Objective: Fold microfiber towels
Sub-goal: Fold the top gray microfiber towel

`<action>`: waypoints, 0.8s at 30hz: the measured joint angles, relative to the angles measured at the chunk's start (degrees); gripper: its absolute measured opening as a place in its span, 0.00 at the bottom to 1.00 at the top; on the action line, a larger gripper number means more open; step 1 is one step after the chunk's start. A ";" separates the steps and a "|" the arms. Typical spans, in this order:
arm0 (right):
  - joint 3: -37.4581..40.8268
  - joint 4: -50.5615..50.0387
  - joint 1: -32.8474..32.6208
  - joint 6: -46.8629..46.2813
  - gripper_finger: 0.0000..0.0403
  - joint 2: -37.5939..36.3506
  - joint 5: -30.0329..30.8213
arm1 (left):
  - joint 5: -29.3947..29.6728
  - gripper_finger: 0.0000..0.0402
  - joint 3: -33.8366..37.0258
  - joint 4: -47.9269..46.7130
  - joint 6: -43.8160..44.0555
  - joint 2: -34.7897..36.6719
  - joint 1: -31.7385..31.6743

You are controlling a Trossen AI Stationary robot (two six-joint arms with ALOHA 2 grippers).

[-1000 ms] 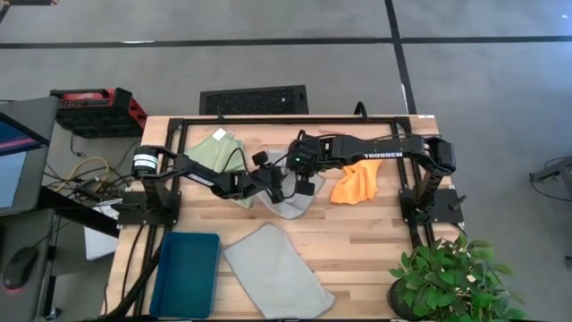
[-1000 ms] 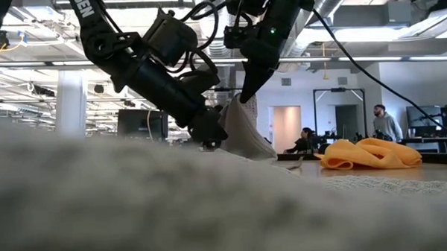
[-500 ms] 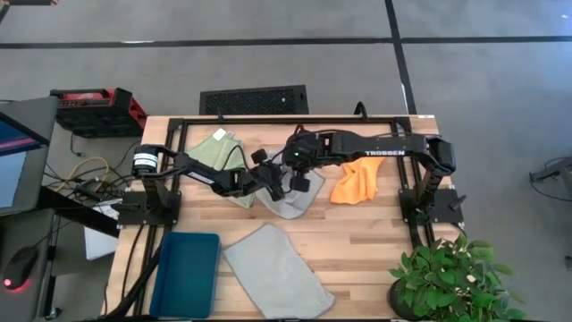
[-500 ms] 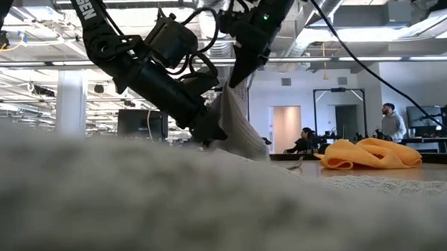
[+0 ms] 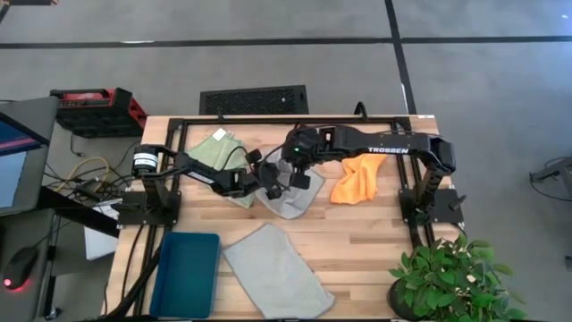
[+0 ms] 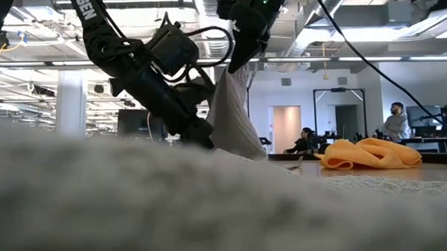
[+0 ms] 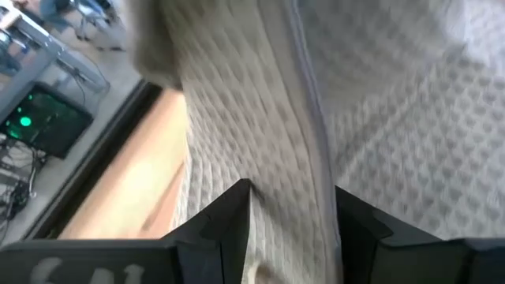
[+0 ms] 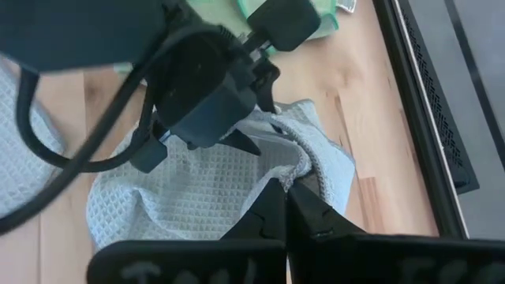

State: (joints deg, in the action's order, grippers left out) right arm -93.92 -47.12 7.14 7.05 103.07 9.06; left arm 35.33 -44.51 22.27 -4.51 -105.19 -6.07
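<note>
From above, you see the right pincer (image 5: 288, 170) and the left pincer (image 5: 265, 185) close together over the grey-blue towel (image 5: 290, 199) in the middle of the counter (image 5: 384, 241). The other grey-blue towel (image 5: 277, 268) lies flat near the front.

From table height, your right pincer holds a corner of the towel up high, so the cloth hangs down.

The left wrist view shows the cloth between that pincer's parted fingers (image 7: 217, 229).

The right wrist view shows the right pincer pinched tight on the towel's edge.

You look to be mid-fold. Next, carry that corner over and lay it down evenly.
</note>
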 joint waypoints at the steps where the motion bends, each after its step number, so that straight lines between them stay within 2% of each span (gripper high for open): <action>1: -0.39 -0.42 0.00 0.00 0.02 0.00 0.02 | -0.02 0.32 0.00 -0.84 0.45 0.00 0.00; 9: -1.85 -1.26 -0.02 -0.02 0.02 0.00 0.02 | 2.49 0.28 0.00 -3.97 2.26 0.00 -0.04; 11: -1.85 -1.30 0.00 -0.02 0.02 0.00 0.02 | 2.79 0.23 0.00 -3.97 1.97 0.00 -0.04; 16: -1.85 -2.73 0.00 -0.02 0.02 0.00 0.02 | 2.58 0.03 0.00 -6.08 -0.36 0.02 -0.04; 21: -1.89 -6.24 0.51 -0.05 0.02 -0.95 0.04 | 2.11 0.01 0.00 -11.23 -0.44 1.69 0.18; 24: -1.87 -10.31 1.20 -0.13 0.02 -0.98 0.04 | -1.07 0.00 0.02 -15.66 0.74 4.86 0.26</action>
State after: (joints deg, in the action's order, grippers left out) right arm -95.79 -57.44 8.33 6.92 102.08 9.10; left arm 34.26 -44.49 6.61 -3.77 -100.33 -5.81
